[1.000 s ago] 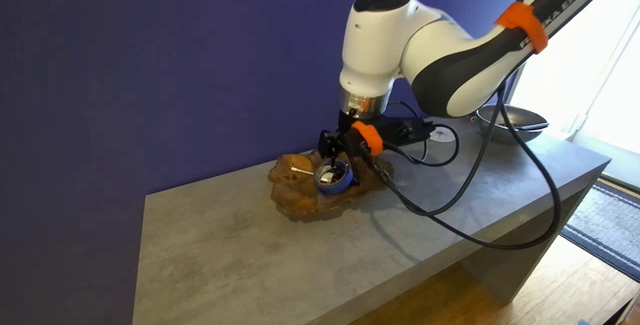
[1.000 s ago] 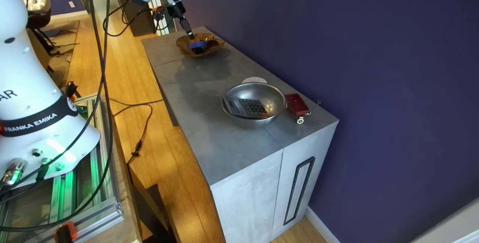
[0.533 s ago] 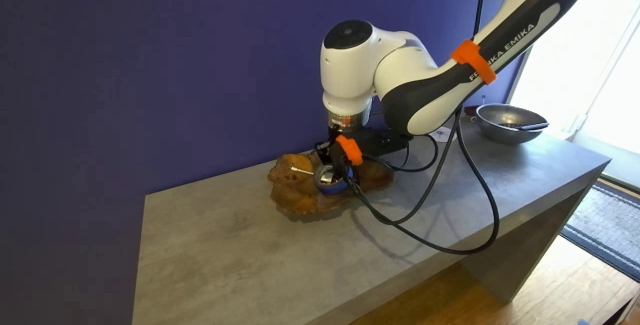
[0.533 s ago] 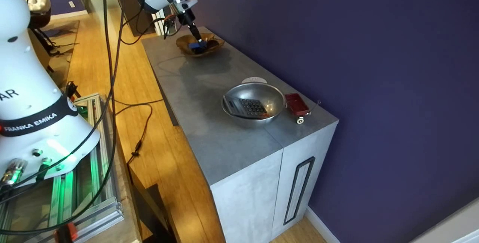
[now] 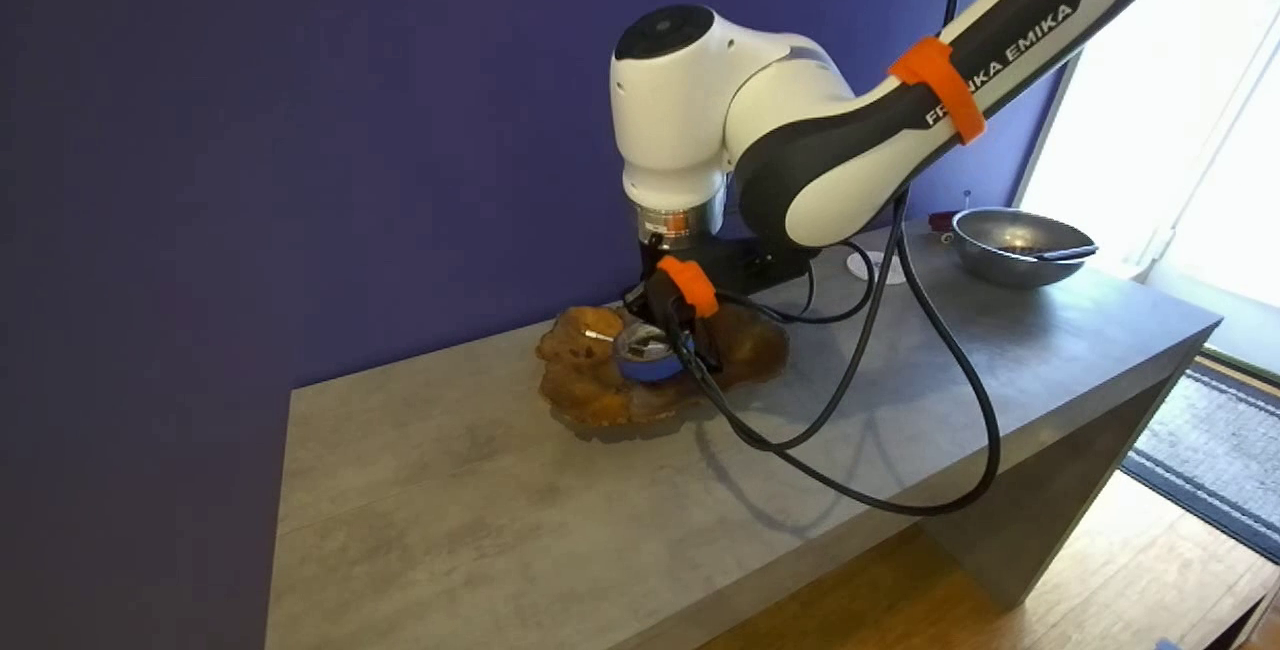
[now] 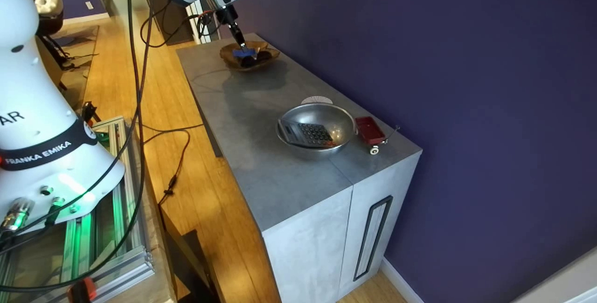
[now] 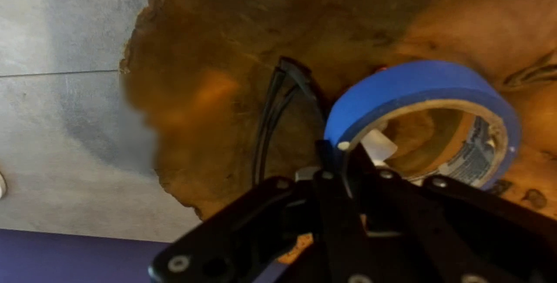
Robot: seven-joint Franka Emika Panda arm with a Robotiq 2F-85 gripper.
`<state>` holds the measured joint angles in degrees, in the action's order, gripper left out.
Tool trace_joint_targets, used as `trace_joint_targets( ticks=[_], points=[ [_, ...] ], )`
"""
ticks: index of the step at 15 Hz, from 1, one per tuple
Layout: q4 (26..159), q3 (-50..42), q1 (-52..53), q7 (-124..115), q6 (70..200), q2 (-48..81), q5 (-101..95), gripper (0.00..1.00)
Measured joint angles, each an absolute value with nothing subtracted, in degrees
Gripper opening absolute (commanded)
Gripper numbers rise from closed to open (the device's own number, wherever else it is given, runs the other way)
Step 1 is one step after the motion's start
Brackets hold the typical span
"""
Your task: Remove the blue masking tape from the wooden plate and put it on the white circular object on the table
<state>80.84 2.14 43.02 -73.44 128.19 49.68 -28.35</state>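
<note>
Has raised the blue masking tape [image 7: 409, 82] slightly and tipped it since half a second ago. Has the gripper [image 7: 341, 155] clenched on its wall. Holds it over the wooden plate [image 7: 196, 48], near a dark loop [image 7: 300, 77]; cannot tell whether clear of the surface. Can see the white circular object [image 6: 317, 100] on the table [image 5: 450, 510], near the metal bowl [image 5: 1000, 275], well apart from the plate.
</note>
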Motion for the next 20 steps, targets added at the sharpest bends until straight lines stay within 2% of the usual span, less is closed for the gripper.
trace_joint_targets(
  ticks=[6, 10, 11, 15, 16, 20],
  points=[
    [89.12, 5.67, 38.58, -69.24, 133.27, 39.13, -26.15, 0.03],
    [99.71, 3.3, 37.55, -75.97, 135.06, 29.15, -25.67, 0.03],
    [102.6, 2.78, 37.49, -78.26, 135.03, 26.87, -25.67, 0.11],
    [110.9, 2.67, 36.69, -80.87, 136.96, 20.75, -25.67, 0.11],
    [111.42, 2.69, 36.69, -80.98, 137.07, 20.38, -25.67, 0.03],
    [112.01, 2.79, 35.58, -82.25, 136.35, 20.32, -25.8, 0.03]
  ],
)
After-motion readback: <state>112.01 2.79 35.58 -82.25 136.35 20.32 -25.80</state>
